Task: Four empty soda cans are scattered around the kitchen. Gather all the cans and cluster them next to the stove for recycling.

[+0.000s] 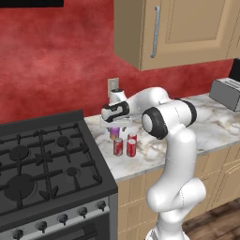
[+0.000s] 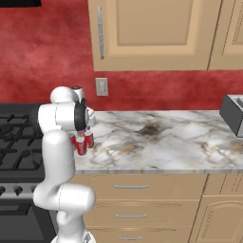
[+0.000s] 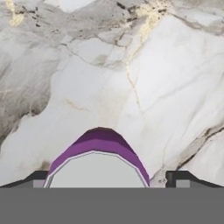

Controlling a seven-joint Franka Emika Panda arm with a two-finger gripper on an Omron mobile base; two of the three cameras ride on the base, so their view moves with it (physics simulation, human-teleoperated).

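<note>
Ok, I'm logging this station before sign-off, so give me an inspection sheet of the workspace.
Surface: marble counter, right of the stove.
Job's things: three red cans clustered near the stove; purple can between the tool's fingers.
Clutter: toaster at the far end.
Grippers: tool above the cluster, open around the purple can.
Cables: nothing seen.
Surroundings: red wall, outlet, wood cabinets.

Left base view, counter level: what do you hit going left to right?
stove → purple can in the open gripper → two front red cans → robot arm → toaster
</note>
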